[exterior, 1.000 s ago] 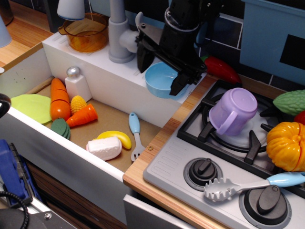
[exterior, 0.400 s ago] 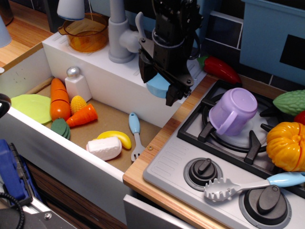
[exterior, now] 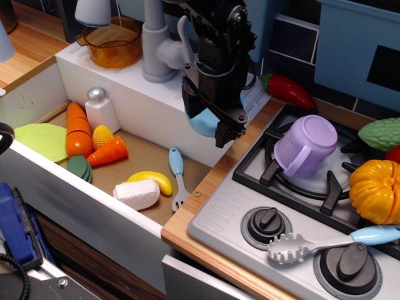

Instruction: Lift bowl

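Black claw [exterior: 206, 119] grips glossy (round, light blue) plastic bowl [exterior: 201, 123].

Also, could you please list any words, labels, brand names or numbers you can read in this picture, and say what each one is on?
None: no readable text anywhere.
The stove knobs carry no legible markings.
The bowl, purple cup and toy food show no print.
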Robot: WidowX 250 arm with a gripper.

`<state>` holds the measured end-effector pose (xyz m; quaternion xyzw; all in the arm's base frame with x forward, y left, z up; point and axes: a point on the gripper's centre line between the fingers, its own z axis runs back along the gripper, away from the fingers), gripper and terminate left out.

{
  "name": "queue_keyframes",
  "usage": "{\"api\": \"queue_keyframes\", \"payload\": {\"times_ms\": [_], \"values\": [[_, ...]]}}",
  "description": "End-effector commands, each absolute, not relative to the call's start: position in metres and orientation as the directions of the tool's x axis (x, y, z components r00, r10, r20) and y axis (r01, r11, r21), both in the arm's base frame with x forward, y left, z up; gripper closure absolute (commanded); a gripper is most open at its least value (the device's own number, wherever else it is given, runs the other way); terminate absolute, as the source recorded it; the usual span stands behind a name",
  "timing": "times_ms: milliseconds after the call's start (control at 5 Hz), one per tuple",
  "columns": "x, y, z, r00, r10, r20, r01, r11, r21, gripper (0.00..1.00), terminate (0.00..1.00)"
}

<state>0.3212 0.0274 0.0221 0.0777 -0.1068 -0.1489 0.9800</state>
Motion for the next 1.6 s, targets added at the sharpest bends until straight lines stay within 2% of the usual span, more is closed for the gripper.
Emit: {"api": "queue_keyframes", "payload": {"times_ms": [0,200,400,800,1000,1400], "values": [[0.334,0.031,0.027,0.921,-0.31,0.235,0.271,0.945,0.185,0.0,0.0],[0.345,0.037,0.022,0.915,-0.313,0.255,0.278,0.946,0.165,0.0,0.0],[0.353,0.044,0.014,0.911,-0.305,0.276,0.281,0.952,0.125,1.0,0.0],[0.355,0.043,0.024,0.923,-0.295,0.248,0.272,0.954,0.123,1.0,0.0],[0.355,0.038,0.05,0.936,-0.284,0.21,0.254,0.954,0.157,1.0,0.0],[0.364,0.018,0.092,0.947,-0.238,0.215,0.187,0.954,0.234,1.0,0.0]]}}
